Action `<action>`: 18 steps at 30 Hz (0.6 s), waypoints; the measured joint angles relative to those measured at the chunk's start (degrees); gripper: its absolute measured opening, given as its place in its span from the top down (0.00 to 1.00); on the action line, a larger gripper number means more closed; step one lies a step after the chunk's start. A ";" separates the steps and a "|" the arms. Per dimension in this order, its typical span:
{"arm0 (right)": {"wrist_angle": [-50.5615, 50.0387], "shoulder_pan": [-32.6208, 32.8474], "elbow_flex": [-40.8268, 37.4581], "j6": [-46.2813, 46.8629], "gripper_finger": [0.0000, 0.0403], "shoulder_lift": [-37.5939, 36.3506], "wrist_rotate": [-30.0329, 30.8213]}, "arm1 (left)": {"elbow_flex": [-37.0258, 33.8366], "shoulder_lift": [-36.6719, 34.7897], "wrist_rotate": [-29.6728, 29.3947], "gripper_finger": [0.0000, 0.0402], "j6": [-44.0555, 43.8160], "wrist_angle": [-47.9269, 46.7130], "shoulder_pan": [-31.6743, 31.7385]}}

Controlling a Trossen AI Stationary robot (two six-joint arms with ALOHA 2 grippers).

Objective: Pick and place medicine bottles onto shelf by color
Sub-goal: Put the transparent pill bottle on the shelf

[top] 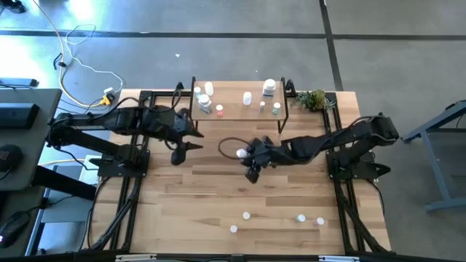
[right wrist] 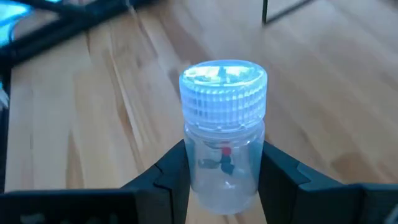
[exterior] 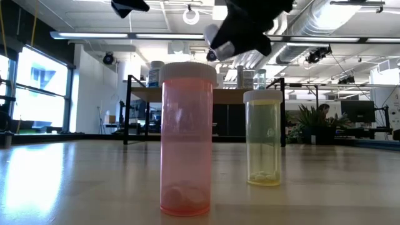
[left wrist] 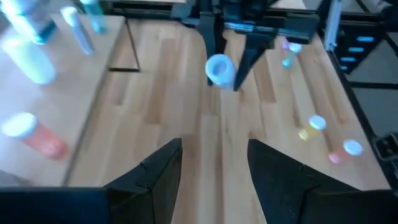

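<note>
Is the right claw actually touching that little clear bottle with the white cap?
Touching. In the right wrist view both fingers press the sides of the clear bottle, no gap showing.

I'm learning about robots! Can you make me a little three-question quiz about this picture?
1. True or false: the right gripper holds a clear bottle with a white cap.
2. What is between the fingers of the left gripper? A) a bottle B) nothing C) a plant
3. Fill in: the shelf stands at the table's ___ edge, beside the plant.

Key: 1 true; 2 B; 3 far.
</note>
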 joint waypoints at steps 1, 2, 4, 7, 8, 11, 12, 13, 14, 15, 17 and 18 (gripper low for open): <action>0.18 -0.74 0.69 -0.92 0.68 0.00 -0.16 | 0.59 0.25 0.09 0.57 0.59 -0.03 0.90; 0.24 -1.54 1.52 -1.95 0.68 0.00 -0.20 | 1.58 0.64 0.23 0.57 1.22 0.04 1.81; 0.30 -3.28 3.07 -3.92 0.68 0.00 -0.17 | 3.58 1.72 0.25 0.57 2.15 0.25 3.48; 0.26 -6.01 5.33 -6.10 0.68 0.00 -0.25 | 6.71 4.11 1.16 0.57 3.85 -0.28 6.23; 0.28 -6.90 6.09 -6.91 0.68 0.00 -0.24 | 7.89 4.96 2.29 0.57 4.91 -0.38 7.23; 0.29 -9.39 8.03 -10.00 0.68 -0.02 -0.26 | 11.26 7.51 4.92 0.57 7.06 -1.09 10.29; 0.30 -10.12 8.55 -10.88 0.68 -0.02 -0.29 | 12.23 8.46 5.00 0.57 7.41 -1.50 11.21; 0.32 -10.80 8.97 -11.89 0.68 -0.02 -0.67 | 13.12 9.42 5.00 0.57 7.64 -1.73 12.05; 0.30 -11.50 9.27 -13.16 0.68 -0.02 -1.68 | 13.95 10.33 5.00 0.57 7.65 -1.70 12.71; 0.31 -12.20 9.49 -14.52 0.68 -0.02 -3.07 | 14.77 11.37 5.02 0.57 7.66 -1.71 13.44; 0.28 -13.55 9.57 -16.65 0.68 -0.02 -6.30 | 16.30 13.27 6.27 0.57 7.68 -1.88 14.88; 0.11 -14.21 9.57 -17.40 0.68 -0.02 -7.52 | 17.02 14.25 7.37 0.57 7.68 -1.87 15.51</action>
